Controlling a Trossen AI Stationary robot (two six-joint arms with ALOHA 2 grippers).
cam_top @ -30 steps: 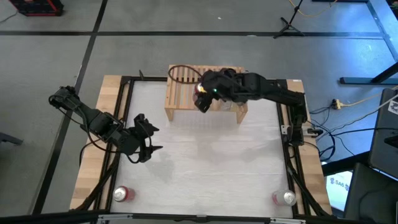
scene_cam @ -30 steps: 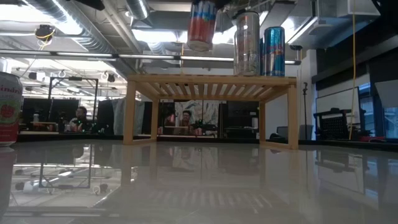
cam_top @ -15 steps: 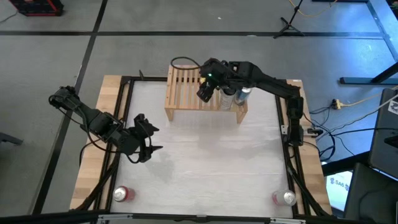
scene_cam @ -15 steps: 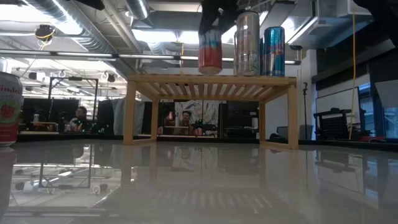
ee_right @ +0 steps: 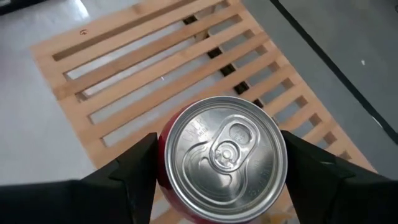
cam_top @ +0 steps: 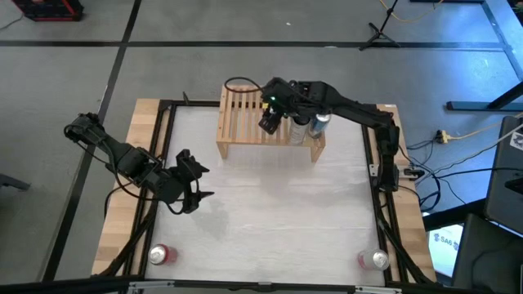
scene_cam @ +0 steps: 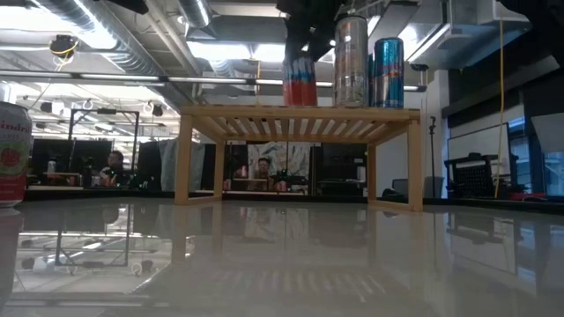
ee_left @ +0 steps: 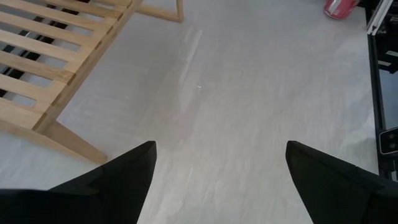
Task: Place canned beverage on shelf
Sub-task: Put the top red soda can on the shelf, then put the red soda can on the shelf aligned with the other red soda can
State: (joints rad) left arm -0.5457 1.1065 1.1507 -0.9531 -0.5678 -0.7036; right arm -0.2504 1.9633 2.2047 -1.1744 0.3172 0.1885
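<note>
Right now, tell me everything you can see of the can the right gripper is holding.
The red can is upright, with a silver lid and an unopened pull tab; its side shows a red lower band and a bluish upper one. The right gripper holds it from above, a dark finger on either side. In the low view its base sits at the slatted top of the shelf, left of a silver can; whether it rests there fully cannot be told.
</note>
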